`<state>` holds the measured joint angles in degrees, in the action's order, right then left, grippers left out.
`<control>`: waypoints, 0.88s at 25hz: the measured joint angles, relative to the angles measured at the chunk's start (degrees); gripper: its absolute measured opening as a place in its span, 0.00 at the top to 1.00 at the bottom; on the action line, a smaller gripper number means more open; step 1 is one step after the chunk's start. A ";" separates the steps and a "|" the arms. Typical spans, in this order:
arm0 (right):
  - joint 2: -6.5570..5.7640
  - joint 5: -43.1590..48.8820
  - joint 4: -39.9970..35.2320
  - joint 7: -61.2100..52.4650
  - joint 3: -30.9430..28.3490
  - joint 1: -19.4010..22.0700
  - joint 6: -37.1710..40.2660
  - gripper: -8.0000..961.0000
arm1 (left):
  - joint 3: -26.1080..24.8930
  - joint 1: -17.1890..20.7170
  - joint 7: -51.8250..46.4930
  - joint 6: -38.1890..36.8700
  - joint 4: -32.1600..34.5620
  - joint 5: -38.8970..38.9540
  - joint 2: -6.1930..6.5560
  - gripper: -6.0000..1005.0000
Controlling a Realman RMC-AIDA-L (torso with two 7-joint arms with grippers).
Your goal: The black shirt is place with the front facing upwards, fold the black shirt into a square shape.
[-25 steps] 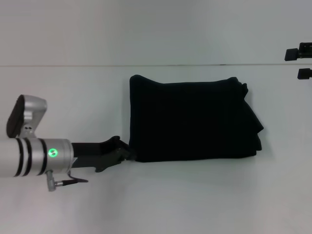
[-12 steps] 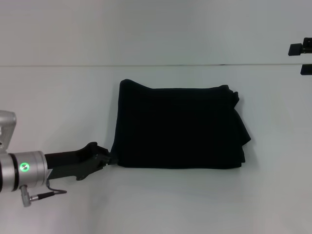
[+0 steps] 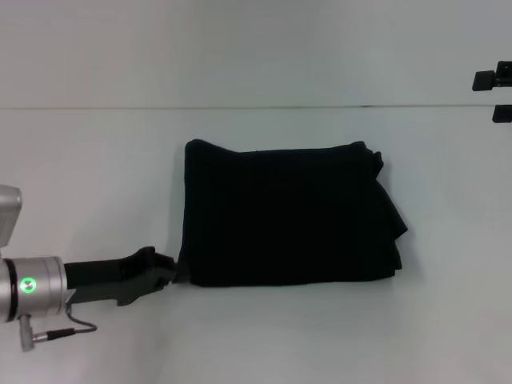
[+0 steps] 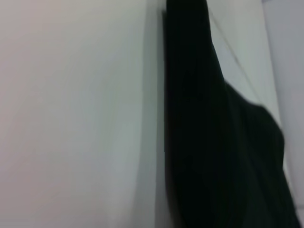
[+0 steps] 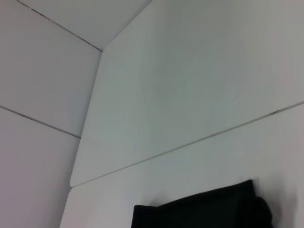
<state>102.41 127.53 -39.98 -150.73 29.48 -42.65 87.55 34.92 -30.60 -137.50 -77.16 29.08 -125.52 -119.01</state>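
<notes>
There, the folded plain black cloth shirt (image 3: 288, 214) was laid flat on the white smooth table (image 3: 96, 160); its near-left corner was pinched by the left gripper (image 3: 174, 270). The right gripper (image 3: 496, 96) was parked at the far right edge, its fingers open.

Plain black cloth shirt (image 3: 288, 214) folded into a rough rectangle, lying flat on the white tabletop (image 3: 96, 176), layered uneven edges bunched on its right side, no print showing

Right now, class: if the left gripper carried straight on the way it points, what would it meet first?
The left gripper points toward the robot's right and already sits at the near-left corner of the black shirt, so the folded cloth comes first.
</notes>
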 joint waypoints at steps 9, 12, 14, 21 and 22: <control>-0.02 -0.09 -0.01 7.24 -0.47 0.55 2.28 0.11 | -5.54 2.39 4.28 -8.80 9.03 -2.25 2.27 0.87; 0.60 -0.09 -0.49 16.26 -0.29 0.60 4.23 0.11 | -5.99 1.81 10.88 -11.79 10.66 -1.74 2.57 0.73; 1.51 -0.10 -0.76 23.13 -0.24 0.84 4.70 0.11 | -5.59 -0.02 19.47 -13.63 10.94 -1.77 2.88 0.66; 7.42 -0.88 -0.90 45.29 -3.43 3.33 3.42 0.11 | -4.90 -4.40 35.13 -12.47 10.73 -1.73 2.29 0.22; 8.64 -1.61 -1.23 48.05 -4.04 3.96 2.47 0.11 | -4.86 -5.07 36.65 -11.98 10.72 -1.68 2.10 0.20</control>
<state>111.05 125.92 -41.21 -102.68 25.44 -38.69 90.02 30.07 -35.67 -100.85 -89.14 39.80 -127.21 -116.91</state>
